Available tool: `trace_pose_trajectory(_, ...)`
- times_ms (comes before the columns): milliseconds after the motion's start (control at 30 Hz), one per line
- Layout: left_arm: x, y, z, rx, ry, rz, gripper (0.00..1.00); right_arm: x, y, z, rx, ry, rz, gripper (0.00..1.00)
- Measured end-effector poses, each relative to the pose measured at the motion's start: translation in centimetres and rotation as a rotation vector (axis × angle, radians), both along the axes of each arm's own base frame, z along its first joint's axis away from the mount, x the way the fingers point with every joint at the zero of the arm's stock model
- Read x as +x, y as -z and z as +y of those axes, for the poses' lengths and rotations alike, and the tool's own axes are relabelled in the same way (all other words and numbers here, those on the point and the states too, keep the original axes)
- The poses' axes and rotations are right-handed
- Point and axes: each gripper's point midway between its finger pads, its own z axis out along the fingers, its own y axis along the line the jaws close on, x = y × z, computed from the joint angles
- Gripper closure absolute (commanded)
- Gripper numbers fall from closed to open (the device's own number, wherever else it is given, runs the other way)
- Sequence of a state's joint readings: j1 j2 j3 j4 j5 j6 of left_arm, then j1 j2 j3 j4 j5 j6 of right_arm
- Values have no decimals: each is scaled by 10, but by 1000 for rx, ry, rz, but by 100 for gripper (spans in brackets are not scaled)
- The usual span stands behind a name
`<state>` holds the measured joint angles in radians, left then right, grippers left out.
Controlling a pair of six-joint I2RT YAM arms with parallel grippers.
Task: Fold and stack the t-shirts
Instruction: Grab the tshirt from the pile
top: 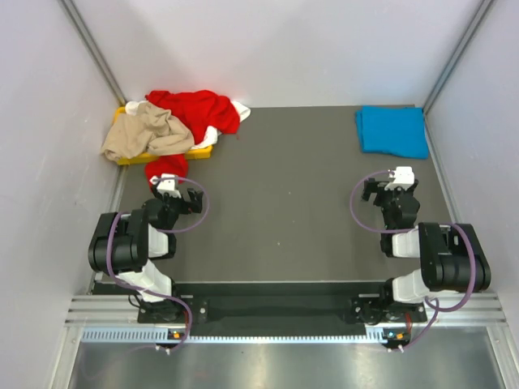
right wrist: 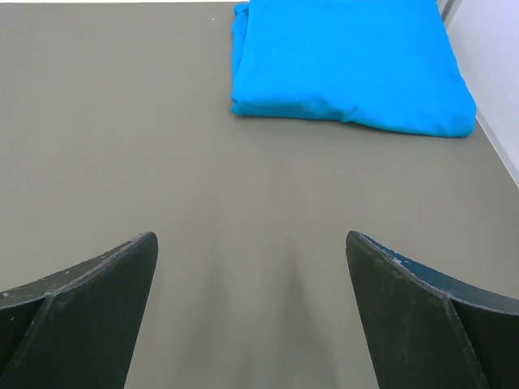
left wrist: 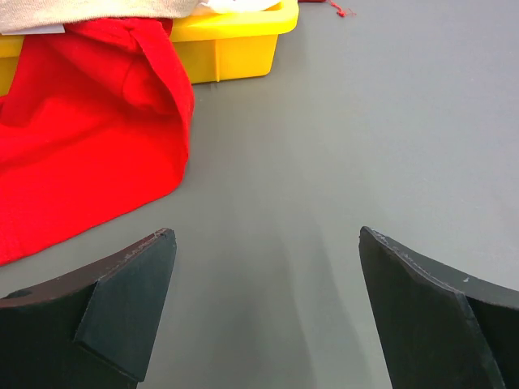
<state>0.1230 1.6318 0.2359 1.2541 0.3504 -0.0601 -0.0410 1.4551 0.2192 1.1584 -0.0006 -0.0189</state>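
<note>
Jaws of the left claw point(left wrist: 265, 235) are standing wide apart and empty over bare desk point(top: 276, 186), just beside the red t-shirt point(left wrist: 81, 146), which is spilling from the yellow tray point(left wrist: 235, 40) at the far-left corner, with the beige t-shirt point(top: 146, 134) and white t-shirt point(top: 241, 109) piled beside it. The right claw point(right wrist: 250, 237) is likewise gaping and empty, facing the blue t-shirt point(right wrist: 349, 65) lying folded at the far right. Picking the next shirt is seemingly in hand, calling for a pinch on the red hem and a drag toward the middle.
</note>
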Motion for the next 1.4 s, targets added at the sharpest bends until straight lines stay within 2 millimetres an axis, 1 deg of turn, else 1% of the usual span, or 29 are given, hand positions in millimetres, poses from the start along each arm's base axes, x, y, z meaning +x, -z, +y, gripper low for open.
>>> trace_pose_trajectory(133, 0, 0, -1, 4, 3, 1, 1, 0, 0, 0, -1, -2, 2, 0)
trace_pose_trajectory(200, 1, 0, -1, 7, 3, 0, 1, 1, 2, 2, -6, -14, 35, 0)
trace_pose_trajectory(233, 2, -1, -2, 9, 7, -2, 1, 3, -2, 3, -8, -19, 41, 0)
trace_pose_trajectory(267, 2, -1, -3, 10, 10, -3, 1, 5, -12, 3, -7, -24, 33, 0)
trace_pose_trajectory(333, 1, -1, -3, 10, 13, 2, 1, 6, -41, 6, 8, -33, -20, 0)
trace_pose_trajectory(433, 1, -3, -4, 11, 13, -2, 1, 1, -98, 18, 38, -94, -153, 0)
trace_pose_trajectory(533, 1, -9, -3, 12, 8, -20, 2, -4, -137, 32, 68, -163, -219, 2)
trace_pose_trajectory(600, -3, -17, -3, 7, 23, -18, 5, -4, -158, 38, 85, -196, -222, 4)
trace_pose_trajectory(633, -3, -24, -4, 2, 32, -16, 7, -4, -167, 41, 91, -208, -222, 5)
trace_pose_trajectory(667, -1, -38, -5, -1, 52, -25, 15, -4, -173, 44, 94, -218, -223, 5)
trace_pose_trajectory(700, 5, -56, -7, -6, 82, -35, 18, -6, -179, 48, 99, -230, -220, 5)
trace_pose_trajectory(733, 14, -72, -8, -6, 104, -33, 22, -7, -183, 53, 104, -243, -218, 5)
trace_pose_trajectory(767, 30, -97, -10, -4, 130, -38, 24, -9, -187, 59, 109, -261, -213, 5)
trace_pose_trajectory(833, 50, -133, -10, 4, 159, -33, 24, -15, -188, 71, 118, -292, -197, 5)
trace_pose_trajectory(900, 66, -167, -8, 22, 169, -23, 24, -20, -186, 80, 123, -318, -180, 5)
trace_pose_trajectory(967, 80, -188, 0, 37, 145, -11, 24, -24, -183, 86, 127, -333, -159, 6)
trace_pose_trajectory(1000, 89, -195, 7, 47, 110, 0, 24, -25, -181, 88, 129, -336, -149, 6)
trace_pose_trajectory(1067, 109, -199, 22, 64, 46, 36, 24, -26, -177, 92, 132, -345, -129, 7)
trace_pose_trajectory(1100, 123, -198, 31, 75, 9, 62, 24, -27, -176, 95, 133, -351, -120, 6)
trace_pose_trajectory(1167, 155, -192, 47, 99, -50, 107, 22, -28, -172, 101, 134, -367, -105, 6)
trace_pose_trajectory(1200, 172, -182, 57, 108, -84, 148, 21, -29, -170, 105, 134, -377, -95, 6)
trace_pose_trajectory(1267, 198, -158, 69, 113, -121, 228, 20, -29, -166, 110, 133, -390, -81, 7)
trace_pose_trajectory(1300, 207, -145, 74, 115, -137, 260, 20, -29, -162, 113, 130, -397, -68, 7)
trace_pose_trajectory(1333, 215, -128, 79, 118, -155, 304, 19, -28, -158, 115, 128, -403, -54, 7)
trace_pose_trajectory(1400, 223, -101, 84, 124, -179, 374, 20, -28, -151, 118, 120, -409, -31, 7)
